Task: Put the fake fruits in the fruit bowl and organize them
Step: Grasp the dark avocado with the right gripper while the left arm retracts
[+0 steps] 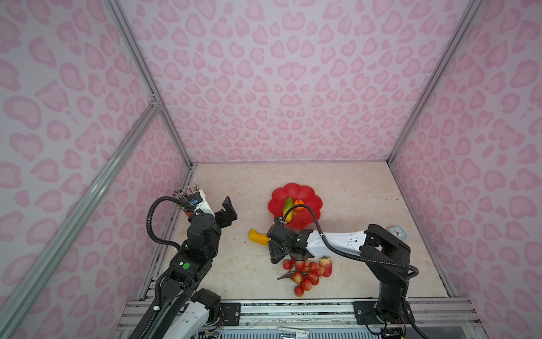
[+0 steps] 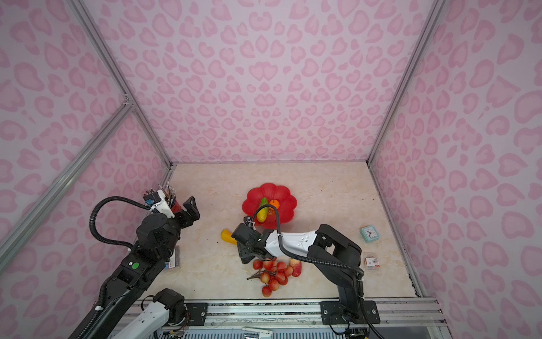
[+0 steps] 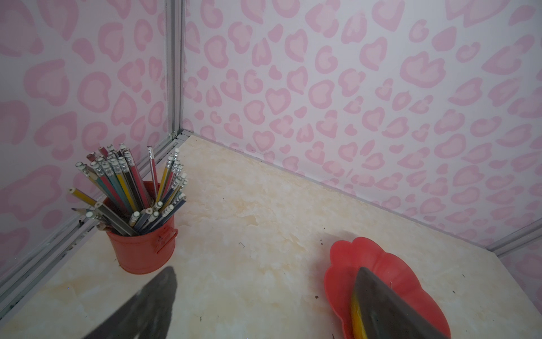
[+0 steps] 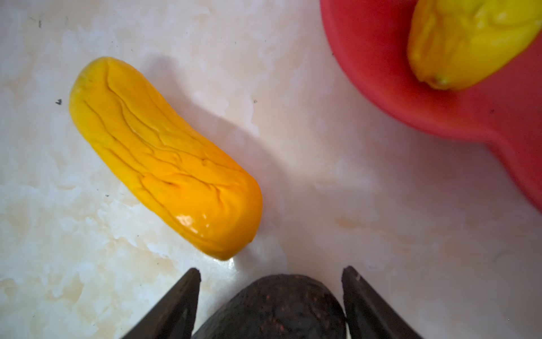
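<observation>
Right gripper (image 4: 271, 273) is low over the table (image 1: 352, 190), jaws either side of the dark avocado (image 4: 275, 308). One finger tip sits against it and there is a gap at the other tip; cannot tell if it is pinched yet. The yellow-orange gourd (image 1: 258, 237) lies flat on the table just beside the avocado, outside the bowl.

The red bowl (image 1: 293, 189) is mid-table, just behind the right gripper. In it are a green-yellow fruit (image 1: 288, 210) and a small orange (image 1: 298, 203), touching.

The berry cluster (image 1: 305, 276) and strawberry (image 1: 326, 265) are on the table in front of the right gripper, side by side.

Left gripper (image 3: 264, 276) is raised at the left side near the pencil cup (image 3: 140, 249), jaws wide apart and empty. A small clock (image 1: 398, 233) is at the right edge.
</observation>
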Action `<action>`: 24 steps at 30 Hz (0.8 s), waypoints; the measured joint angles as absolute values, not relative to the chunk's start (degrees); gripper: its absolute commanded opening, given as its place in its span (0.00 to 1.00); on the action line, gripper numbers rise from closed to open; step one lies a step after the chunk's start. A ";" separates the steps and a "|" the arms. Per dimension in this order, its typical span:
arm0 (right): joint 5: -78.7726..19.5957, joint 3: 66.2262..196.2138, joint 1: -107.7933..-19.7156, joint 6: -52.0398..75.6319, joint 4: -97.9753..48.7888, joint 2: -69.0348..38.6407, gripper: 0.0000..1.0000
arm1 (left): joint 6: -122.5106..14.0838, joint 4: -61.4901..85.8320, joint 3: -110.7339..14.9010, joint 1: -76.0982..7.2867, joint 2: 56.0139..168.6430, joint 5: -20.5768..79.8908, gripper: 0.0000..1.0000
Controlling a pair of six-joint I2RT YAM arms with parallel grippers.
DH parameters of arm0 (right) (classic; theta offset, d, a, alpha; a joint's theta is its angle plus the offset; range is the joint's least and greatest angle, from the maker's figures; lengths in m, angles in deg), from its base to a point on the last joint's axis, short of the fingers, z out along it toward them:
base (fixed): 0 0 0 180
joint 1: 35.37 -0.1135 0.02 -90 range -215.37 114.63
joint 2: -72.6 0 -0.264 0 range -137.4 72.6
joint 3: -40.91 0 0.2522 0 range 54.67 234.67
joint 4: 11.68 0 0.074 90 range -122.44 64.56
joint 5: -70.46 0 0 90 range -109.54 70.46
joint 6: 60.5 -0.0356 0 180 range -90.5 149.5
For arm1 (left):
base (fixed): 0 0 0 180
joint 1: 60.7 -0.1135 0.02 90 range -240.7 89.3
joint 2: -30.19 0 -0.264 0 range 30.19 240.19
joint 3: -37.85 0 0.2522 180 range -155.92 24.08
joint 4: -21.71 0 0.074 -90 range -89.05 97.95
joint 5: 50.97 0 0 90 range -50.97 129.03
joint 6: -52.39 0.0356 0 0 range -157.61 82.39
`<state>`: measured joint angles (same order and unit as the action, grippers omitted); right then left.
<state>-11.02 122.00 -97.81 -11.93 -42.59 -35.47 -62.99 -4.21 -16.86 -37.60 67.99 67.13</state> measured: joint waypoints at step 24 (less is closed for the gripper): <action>-7.98 123.79 -99.49 -15.96 -46.94 -34.27 0.36 | -62.86 -4.39 -16.54 -37.71 66.33 67.34 0.96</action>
